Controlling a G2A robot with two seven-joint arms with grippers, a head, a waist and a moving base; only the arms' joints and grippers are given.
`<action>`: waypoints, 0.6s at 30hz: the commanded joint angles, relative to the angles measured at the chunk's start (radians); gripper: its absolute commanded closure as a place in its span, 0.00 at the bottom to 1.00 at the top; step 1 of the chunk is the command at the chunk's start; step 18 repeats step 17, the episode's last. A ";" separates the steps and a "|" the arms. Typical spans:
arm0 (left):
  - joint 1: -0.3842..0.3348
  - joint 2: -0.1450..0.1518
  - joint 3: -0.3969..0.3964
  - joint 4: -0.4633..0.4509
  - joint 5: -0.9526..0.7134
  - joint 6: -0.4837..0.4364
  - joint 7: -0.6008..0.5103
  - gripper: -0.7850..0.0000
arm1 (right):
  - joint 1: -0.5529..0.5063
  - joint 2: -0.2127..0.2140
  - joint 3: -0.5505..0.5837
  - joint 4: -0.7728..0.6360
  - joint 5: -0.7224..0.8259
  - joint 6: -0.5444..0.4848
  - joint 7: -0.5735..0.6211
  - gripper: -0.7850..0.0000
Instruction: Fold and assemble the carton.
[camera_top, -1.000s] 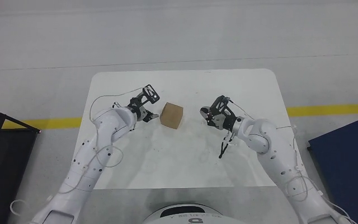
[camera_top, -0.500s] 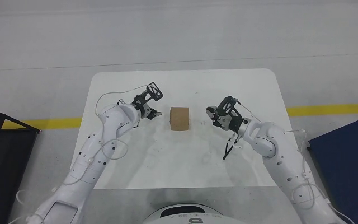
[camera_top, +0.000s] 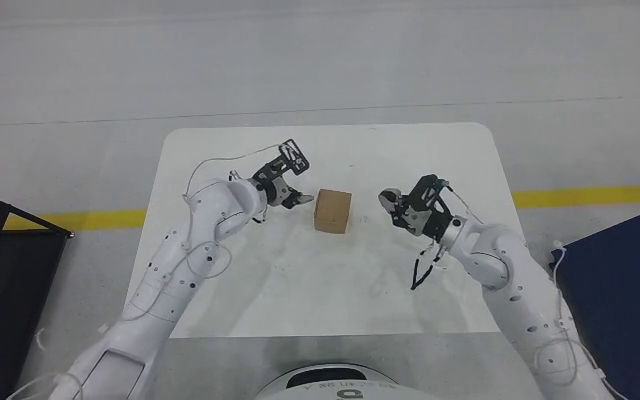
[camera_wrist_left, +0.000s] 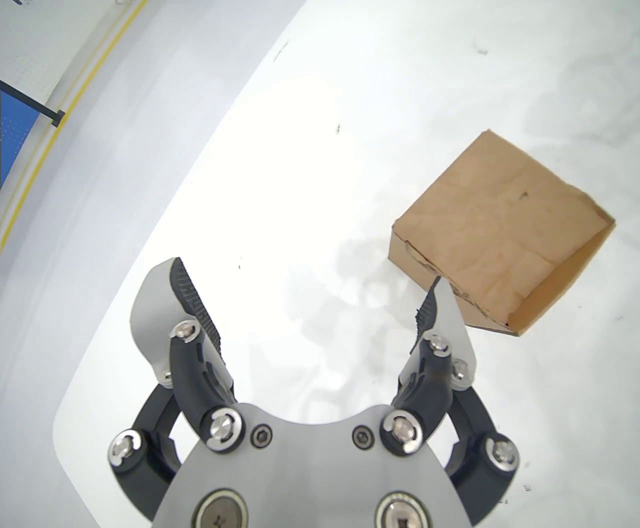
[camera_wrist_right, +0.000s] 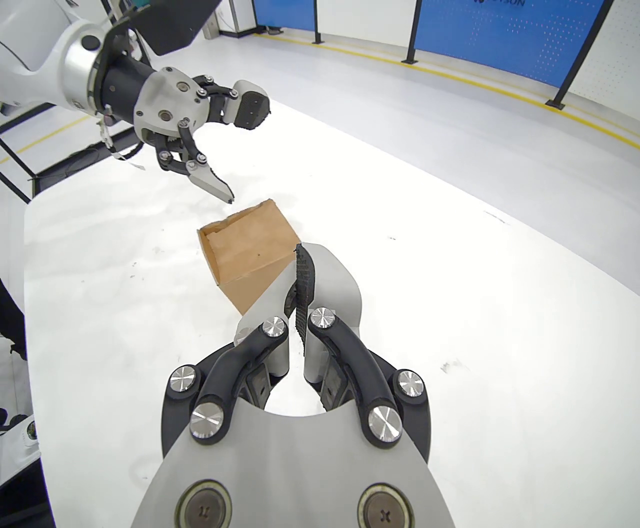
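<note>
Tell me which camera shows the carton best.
The left wrist view: the carton lies close and nearly whole, with its open end and creased face plain. The right wrist view has it partly hidden behind the right gripper. The top view shows it whole but small.

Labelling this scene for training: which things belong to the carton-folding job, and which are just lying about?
Job: carton; left gripper, fingers open; right gripper, fingers shut; table.
Lying about: yellow floor line; blue panel; black frame.
</note>
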 joint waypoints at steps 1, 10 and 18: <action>0.024 0.009 -0.041 -0.032 0.006 0.012 -0.027 0.00 | -0.027 0.006 0.038 -0.004 0.008 -0.032 -0.033 1.00; 0.168 0.043 -0.244 -0.255 -0.089 0.029 -0.040 0.00 | -0.087 0.030 0.169 -0.033 -0.002 -0.192 -0.060 0.97; 0.163 0.043 -0.229 -0.241 -0.075 0.029 -0.040 0.00 | -0.086 0.029 0.165 -0.032 -0.001 -0.175 -0.060 0.41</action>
